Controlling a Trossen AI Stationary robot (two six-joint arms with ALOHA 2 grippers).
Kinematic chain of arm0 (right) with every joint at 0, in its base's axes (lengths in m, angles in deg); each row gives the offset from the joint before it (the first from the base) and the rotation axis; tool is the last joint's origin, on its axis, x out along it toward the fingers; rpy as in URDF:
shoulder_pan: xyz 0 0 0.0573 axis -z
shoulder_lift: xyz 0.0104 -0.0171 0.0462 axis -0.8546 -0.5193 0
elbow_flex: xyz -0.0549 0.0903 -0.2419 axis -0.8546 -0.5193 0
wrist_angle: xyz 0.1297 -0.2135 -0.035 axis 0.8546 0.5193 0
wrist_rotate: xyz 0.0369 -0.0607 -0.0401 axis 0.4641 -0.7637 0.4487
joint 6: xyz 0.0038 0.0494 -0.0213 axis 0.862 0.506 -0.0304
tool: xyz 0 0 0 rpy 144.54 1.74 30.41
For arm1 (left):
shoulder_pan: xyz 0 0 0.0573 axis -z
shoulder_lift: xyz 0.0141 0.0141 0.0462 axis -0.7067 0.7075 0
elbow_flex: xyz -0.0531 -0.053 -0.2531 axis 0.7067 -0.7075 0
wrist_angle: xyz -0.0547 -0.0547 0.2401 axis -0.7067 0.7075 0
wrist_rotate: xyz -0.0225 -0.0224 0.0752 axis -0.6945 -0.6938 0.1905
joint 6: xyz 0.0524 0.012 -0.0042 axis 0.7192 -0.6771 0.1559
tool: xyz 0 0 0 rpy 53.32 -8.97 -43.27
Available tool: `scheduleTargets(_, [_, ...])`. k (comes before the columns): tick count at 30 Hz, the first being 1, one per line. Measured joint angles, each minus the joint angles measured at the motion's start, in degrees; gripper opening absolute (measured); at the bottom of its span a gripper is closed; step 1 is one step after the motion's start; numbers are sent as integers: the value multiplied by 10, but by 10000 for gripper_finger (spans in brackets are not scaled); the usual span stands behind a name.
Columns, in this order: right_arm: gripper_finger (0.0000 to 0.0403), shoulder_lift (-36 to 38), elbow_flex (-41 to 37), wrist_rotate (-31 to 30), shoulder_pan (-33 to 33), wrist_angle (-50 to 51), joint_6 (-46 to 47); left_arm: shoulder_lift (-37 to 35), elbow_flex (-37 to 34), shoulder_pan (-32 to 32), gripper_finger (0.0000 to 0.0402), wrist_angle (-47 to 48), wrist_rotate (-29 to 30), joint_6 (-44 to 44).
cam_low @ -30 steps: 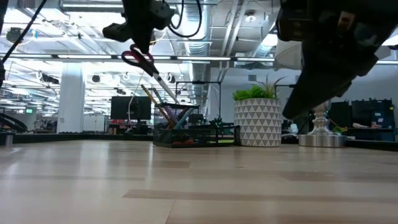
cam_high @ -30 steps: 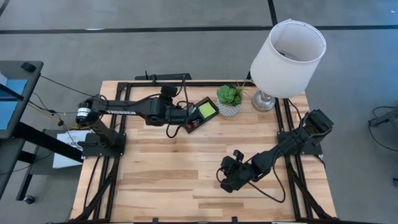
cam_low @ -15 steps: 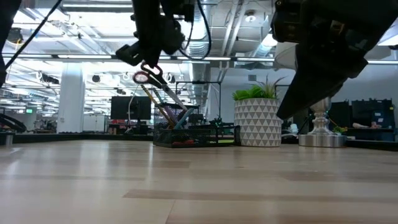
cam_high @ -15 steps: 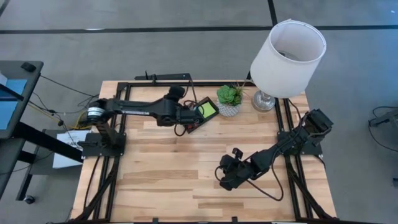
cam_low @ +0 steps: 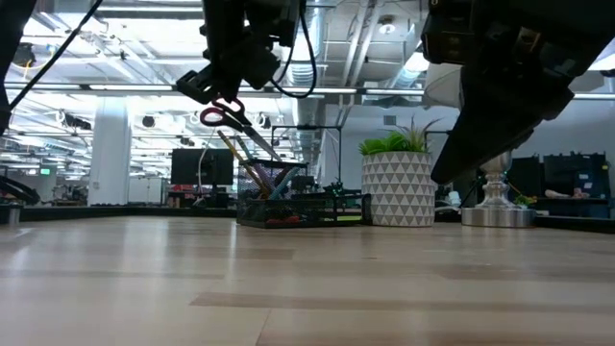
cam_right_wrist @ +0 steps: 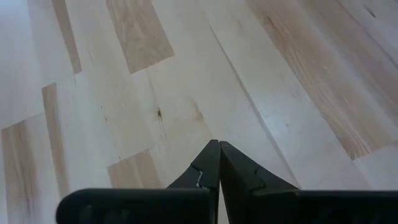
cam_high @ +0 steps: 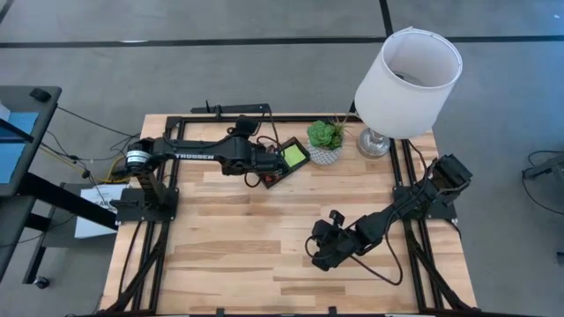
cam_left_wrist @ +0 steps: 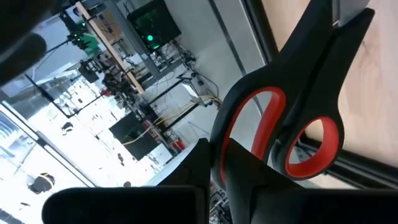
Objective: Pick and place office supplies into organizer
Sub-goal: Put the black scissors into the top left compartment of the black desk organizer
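My left gripper (cam_high: 263, 165) is over the table's far side, just left of the black organizer (cam_high: 284, 164), shut on the red-handled scissors (cam_low: 224, 113). In the low view the blades slant down toward the organizer's mesh cup (cam_low: 279, 183), where pens (cam_low: 248, 161) lean. A lime-green sticky-note pad (cam_high: 294, 157) lies in the organizer. My right gripper (cam_high: 319, 255) is shut and empty above bare wood near the table's middle right; the right wrist view shows its closed fingers (cam_right_wrist: 211, 163). My left gripper pinches the scissors at the handle end, on the black-and-red finger loops (cam_left_wrist: 252, 134). The fingers (cam_left_wrist: 245, 177) come from the table's left, slanting downward. The scissors are lifted clear of the table and tilted, blades pointing down toward the organizer; whether the tip touches it I cannot tell.
A small green plant in a white patterned pot (cam_high: 324, 143) stands right of the organizer, and a lamp with a white shade (cam_high: 407, 70) stands at the far right corner. Bare wood stretches over the near half of the table (cam_high: 238, 264).
My left gripper has moved toward the table's right and the organizer and come down, still shut on the scissors. The scissors have dropped with it, and their blades now reach over the organizer's cup. My right arm has kept still.
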Motion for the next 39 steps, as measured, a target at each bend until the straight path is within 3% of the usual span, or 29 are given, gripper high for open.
scheduleTargets(8, [4, 0, 0, 0, 0, -1, 0, -6, 0, 0, 11, 34, 34, -26])
scheduleTargets(20, [4, 0, 0, 0, 0, -1, 0, -13, 0, 0, 11, 23, -2, -57])
scheduleTargets(25, [4, 0, 0, 0, 0, -1, 0, -13, 0, 0, 11, 15, 10, -36])
scheduleTargets(30, [4, 0, 0, 0, 1, -1, 0, -13, 9, 7, 11, 16, 85, 41])
scheduleTargets(39, [4, 0, 0, 1, 1, 0, -4, -13, 14, 34, 11, 15, 73, 32])
